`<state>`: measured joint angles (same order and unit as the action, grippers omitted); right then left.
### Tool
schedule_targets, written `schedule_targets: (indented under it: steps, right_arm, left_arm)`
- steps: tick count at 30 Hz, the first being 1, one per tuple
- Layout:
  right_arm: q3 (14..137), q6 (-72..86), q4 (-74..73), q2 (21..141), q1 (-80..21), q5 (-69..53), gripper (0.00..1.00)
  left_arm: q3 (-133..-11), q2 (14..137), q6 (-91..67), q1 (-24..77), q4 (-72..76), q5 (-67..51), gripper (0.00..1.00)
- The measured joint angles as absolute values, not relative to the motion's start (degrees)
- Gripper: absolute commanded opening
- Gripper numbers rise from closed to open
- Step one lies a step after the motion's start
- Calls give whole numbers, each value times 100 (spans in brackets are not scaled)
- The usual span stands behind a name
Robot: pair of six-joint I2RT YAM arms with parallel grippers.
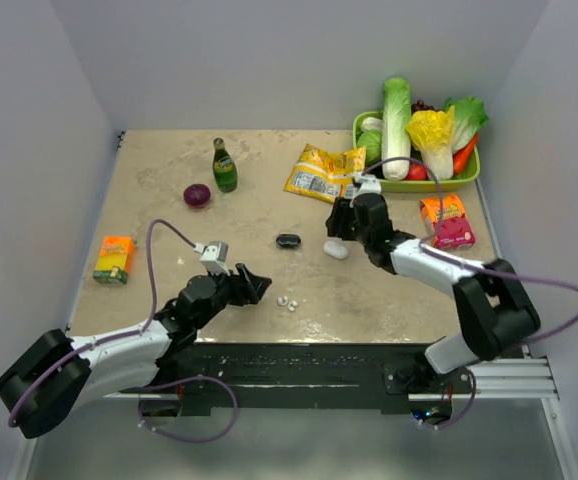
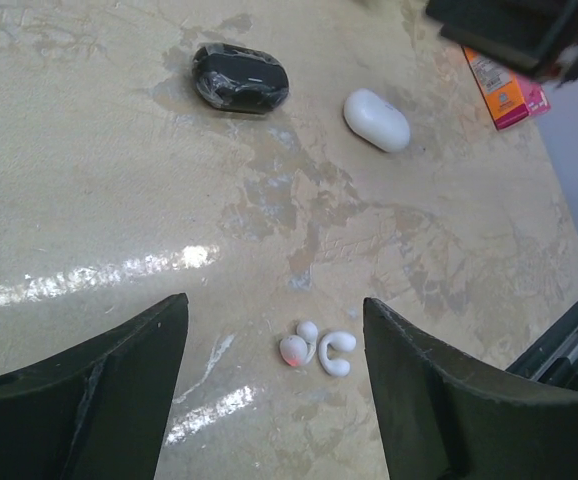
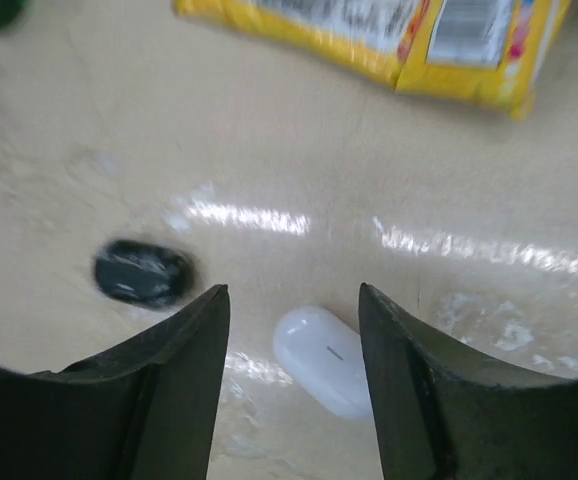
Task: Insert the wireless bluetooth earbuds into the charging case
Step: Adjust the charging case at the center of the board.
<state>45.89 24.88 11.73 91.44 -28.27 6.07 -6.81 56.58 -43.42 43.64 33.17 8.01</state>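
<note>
The two white earbuds (image 1: 287, 301) lie side by side on the table, closed case apart from them. In the left wrist view the earbuds (image 2: 317, 347) lie on the table between the open fingers of my left gripper (image 2: 274, 305), which is empty. In the top view the left gripper (image 1: 249, 283) sits just left of them. The white oval charging case (image 1: 336, 249) lies closed near the table's middle. My right gripper (image 1: 338, 228) hovers over it, open and empty. In the right wrist view the case (image 3: 324, 360) lies between the fingers of the right gripper (image 3: 292, 292).
A black oval object (image 1: 288, 241) lies left of the case. A green bottle (image 1: 224, 166), a red onion (image 1: 197, 195) and an orange box (image 1: 115, 259) stand at the left. A yellow snack bag (image 1: 324, 172), a pink box (image 1: 447, 220) and a green vegetable basket (image 1: 419, 184) are at the back right.
</note>
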Motion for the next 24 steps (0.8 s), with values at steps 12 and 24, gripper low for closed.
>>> schedule_targets:
  steps: [12,24]
  right_arm:
    - [4088,2961,1170,6698,-2827,1253,39]
    - [3188,3437,956,7979,-2808,1747,34]
  left_arm:
    - [-1476,6331,-4134,4364,3059,1079,76]
    - [-1476,6451,-4128,4364,3052,1120,75]
